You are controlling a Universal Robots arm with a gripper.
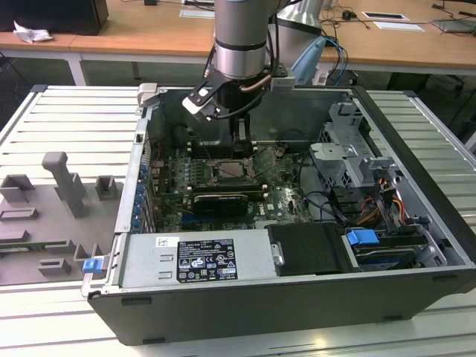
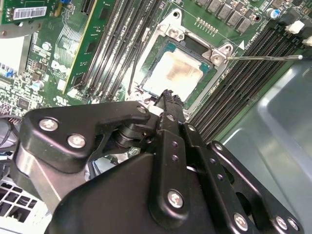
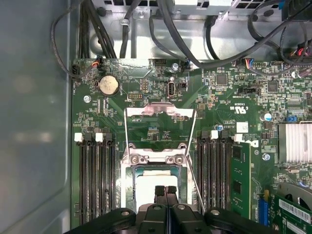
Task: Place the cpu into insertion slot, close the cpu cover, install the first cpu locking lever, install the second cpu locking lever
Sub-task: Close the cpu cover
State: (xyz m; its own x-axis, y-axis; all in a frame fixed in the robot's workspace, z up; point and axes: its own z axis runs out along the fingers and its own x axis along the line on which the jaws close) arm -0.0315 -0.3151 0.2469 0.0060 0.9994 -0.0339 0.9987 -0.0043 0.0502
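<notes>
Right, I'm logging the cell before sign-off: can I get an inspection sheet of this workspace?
Surface: ribbed pale metal table, carrying open dark computer case.
Job's things: pale silver square cpu seated in silver-rimmed square insertion slot; thin silver cpu cover frame appears swung open.
Clutter: grey plastic fixture blocks, exterior view's left.
Grippers: black claw shut, over cpu.
Cables: black cables beside the green board.
Surroundings: wooden desks behind.

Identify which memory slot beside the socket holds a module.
In the first wrist view, the slot farthest from the insertion slot on the finned heatsink's side: a green module stands in it; the rest are bare black.
</notes>
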